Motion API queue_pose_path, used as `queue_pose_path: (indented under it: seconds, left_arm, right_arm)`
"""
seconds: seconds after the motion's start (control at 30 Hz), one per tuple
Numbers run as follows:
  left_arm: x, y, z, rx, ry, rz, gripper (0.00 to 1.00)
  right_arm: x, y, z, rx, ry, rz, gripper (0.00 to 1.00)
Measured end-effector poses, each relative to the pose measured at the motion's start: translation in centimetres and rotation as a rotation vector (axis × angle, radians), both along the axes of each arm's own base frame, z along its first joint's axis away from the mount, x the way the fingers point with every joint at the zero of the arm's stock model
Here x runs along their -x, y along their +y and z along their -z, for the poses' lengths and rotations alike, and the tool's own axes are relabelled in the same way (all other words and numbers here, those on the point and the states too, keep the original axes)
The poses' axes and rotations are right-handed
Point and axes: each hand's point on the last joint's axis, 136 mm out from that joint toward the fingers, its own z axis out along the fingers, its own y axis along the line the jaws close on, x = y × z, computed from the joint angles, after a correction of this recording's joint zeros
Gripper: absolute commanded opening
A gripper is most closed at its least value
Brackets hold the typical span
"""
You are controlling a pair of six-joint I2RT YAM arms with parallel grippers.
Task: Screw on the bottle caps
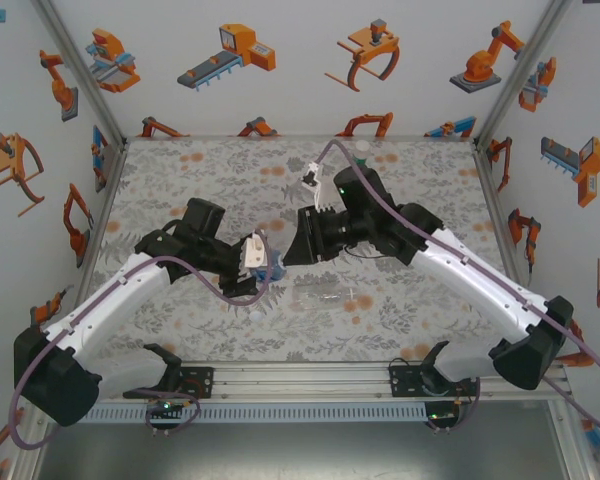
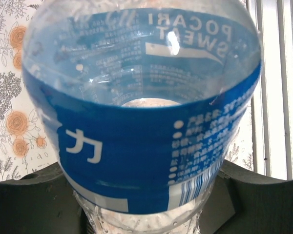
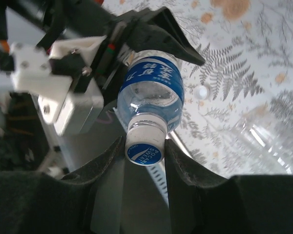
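My left gripper (image 1: 263,262) is shut on the blue-label bottle (image 2: 141,122), lifted off the mat with its neck pointing right. In the left wrist view the dark fingers (image 2: 34,200) press the bottle's sides. In the right wrist view the same bottle (image 3: 151,87) carries a white cap with a blue top (image 3: 144,146) on its neck. My right gripper (image 3: 144,142) is shut on that cap, one finger on each side. Seen from above, the right gripper (image 1: 288,252) meets the bottle (image 1: 273,268) at mid-table. A small loose white cap (image 3: 201,91) lies on the mat.
A clear unlabelled bottle (image 1: 325,295) lies on its side on the floral mat (image 1: 200,170), just in front of the grippers, and shows as the clear bottle (image 3: 263,141) in the right wrist view. A pale bottle (image 1: 363,152) stands at the back. Patterned walls enclose the table.
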Motion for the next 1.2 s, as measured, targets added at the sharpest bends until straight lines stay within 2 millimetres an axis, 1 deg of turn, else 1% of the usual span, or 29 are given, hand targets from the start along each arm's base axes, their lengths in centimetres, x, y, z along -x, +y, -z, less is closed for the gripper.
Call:
queue_pose_path:
  seconds: [0.2,0.4,0.53,0.63,0.77,0.9,1.03,1.07,1.2]
  left_arm:
    - [-0.5,0.0,-0.1,-0.002,-0.013,-0.023,0.00]
    - [-0.7,0.5,0.4,-0.033,-0.011,-0.044,0.00]
    - [-1.1,0.7,0.7,-0.050,-0.017,-0.061,0.00]
    - [-1.1,0.8,0.6,-0.050,-0.018,-0.062,0.00]
    - [-1.0,0.8,0.4,-0.036,-0.018,-0.059,0.00]
    - [-0.6,0.6,0.1,-0.014,-0.009,-0.042,0.00]
    - [-0.4,0.4,0.0,-0.001,-0.002,-0.031,0.00]
    - [-0.4,0.4,0.0,-0.001,-0.002,-0.031,0.00]
    - [-0.4,0.4,0.0,-0.002,-0.001,-0.032,0.00]
  right_arm:
    - [-1.0,-1.1,1.3,0.082,0.151,0.181,0.00]
    - [-1.2,-1.5,3.5,0.063,0.287,0.273,0.00]
    - [-1.6,-1.5,4.2,0.022,0.359,0.308,0.00]
    - [-1.7,-1.4,4.1,-0.022,0.396,0.315,0.00]
    - [-1.7,-1.0,3.4,-0.087,0.413,0.300,0.00]
    - [-1.5,-0.8,2.7,-0.123,0.424,0.283,0.00]
    - [-1.3,-0.8,2.6,-0.141,0.446,0.281,0.00]
    - [-1.4,-0.8,2.6,-0.141,0.446,0.281,0.02]
    - [-1.3,-1.0,2.8,-0.133,0.449,0.287,0.19]
